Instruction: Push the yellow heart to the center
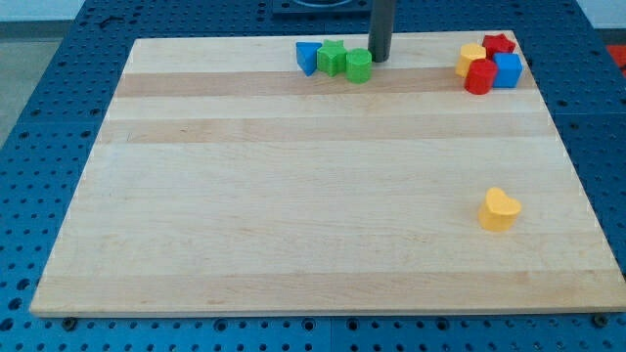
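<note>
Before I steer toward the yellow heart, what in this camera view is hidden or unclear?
- My tip: contact with the green block unclear; they overlap.
- Rod's upper part: cut off by the view's top.
- Yellow block in the top-right cluster: shape hidden behind the red block.

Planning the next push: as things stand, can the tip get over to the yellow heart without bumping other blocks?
Probably yes. My tip sits at the view's top beside the green blocks; the yellow heart lies alone at lower right, bare board between.
</note>
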You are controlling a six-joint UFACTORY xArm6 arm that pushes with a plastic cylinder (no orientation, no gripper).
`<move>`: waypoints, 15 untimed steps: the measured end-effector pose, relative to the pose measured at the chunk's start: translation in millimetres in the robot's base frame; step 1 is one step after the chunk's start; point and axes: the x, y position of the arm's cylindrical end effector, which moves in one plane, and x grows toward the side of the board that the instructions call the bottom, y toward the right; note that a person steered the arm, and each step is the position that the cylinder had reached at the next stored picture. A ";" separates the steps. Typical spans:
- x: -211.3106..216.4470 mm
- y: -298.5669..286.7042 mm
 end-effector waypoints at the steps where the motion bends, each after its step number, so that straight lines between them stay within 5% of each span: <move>1: 38.1 39.9; 6: 235.7 178.0; 9: 331.5 162.7; 14: 154.1 7.4; 15: 146.5 -4.7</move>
